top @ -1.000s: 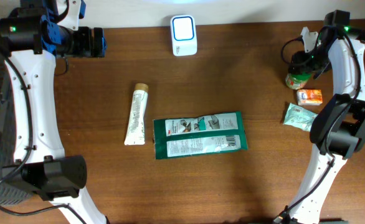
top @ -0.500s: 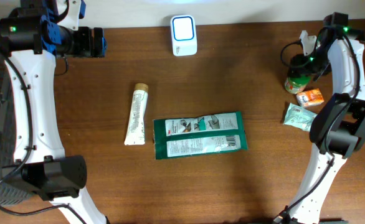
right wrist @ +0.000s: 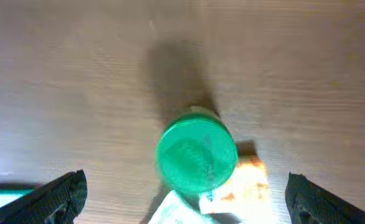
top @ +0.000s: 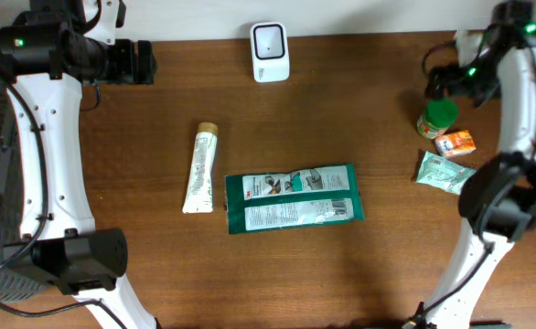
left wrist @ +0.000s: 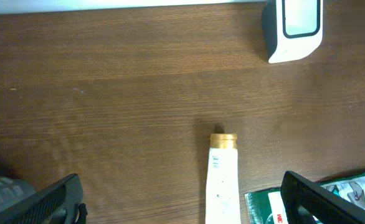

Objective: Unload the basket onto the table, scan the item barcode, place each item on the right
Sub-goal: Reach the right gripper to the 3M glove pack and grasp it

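Jar (right wrist: 197, 155) upright on the bench (top: 359, 110), green lid centred under the right tool (right wrist: 184, 186), whose jaws hang wide apart, gripping nothing. The clean move, I'd say: drop straight down, pinch the sides below the lid, then carry it label-first to the scanner (top: 270, 50) at the back edge. Tight on the near side, with the orange box (top: 455, 142) just beside the jar and the teal sachet (top: 442, 172) close by. Bare wood runs open towards the scanner. Left tool (top: 145, 62), also released, sits well apart at the far corner. Tube (top: 200, 169) and green packet (top: 293, 198) lie mid-bench, off that path.

Overhead top-down; L wrist, nearer; shared scanner (top: 270, 52)
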You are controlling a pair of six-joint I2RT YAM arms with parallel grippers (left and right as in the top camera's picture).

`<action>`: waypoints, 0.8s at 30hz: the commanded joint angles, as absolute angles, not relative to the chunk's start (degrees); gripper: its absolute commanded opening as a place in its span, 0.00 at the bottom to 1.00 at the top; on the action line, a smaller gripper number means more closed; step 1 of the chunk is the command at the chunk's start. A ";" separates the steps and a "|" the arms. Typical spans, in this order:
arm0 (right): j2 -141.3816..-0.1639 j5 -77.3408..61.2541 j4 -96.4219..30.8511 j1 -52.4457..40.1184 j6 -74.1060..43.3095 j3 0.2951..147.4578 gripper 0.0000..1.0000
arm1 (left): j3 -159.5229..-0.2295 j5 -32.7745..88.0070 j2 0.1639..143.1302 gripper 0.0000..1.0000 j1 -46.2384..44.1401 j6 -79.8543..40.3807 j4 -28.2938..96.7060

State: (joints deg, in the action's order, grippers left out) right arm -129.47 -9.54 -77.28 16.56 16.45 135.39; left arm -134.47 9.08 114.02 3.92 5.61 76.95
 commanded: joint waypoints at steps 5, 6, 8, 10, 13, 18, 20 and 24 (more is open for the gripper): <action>-111.20 -25.63 -88.16 13.96 8.05 141.99 0.98 | -134.72 9.63 113.54 0.99 3.92 6.57 76.84; -110.00 -27.40 -89.82 13.52 8.05 141.99 0.98 | -134.72 9.65 113.54 0.99 3.92 6.59 76.84; -108.27 -30.26 -93.38 12.43 8.03 141.99 0.98 | -134.72 9.65 113.54 0.99 3.92 6.59 76.84; -107.98 -31.70 -97.38 10.72 8.01 141.97 0.98 | -134.72 9.63 113.54 0.99 3.92 6.59 76.84; -107.94 -31.27 -97.34 6.96 5.50 139.13 0.98 | -134.72 9.65 113.54 0.99 3.92 6.59 76.84; -108.03 -29.32 -97.34 0.56 5.50 135.22 0.98 | -134.72 9.65 113.54 0.99 3.92 6.59 76.84; -107.90 -27.33 -97.34 -1.32 5.43 134.78 0.97 | -134.72 9.65 113.54 0.99 3.92 6.57 76.84; -104.79 -23.77 -97.34 -5.74 2.11 133.97 0.97 | -134.74 10.37 113.38 0.99 3.92 5.98 76.84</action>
State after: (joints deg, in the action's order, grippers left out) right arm -107.96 -27.42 -96.97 -3.27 5.08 134.72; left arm -134.47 9.26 114.02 3.92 5.58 76.95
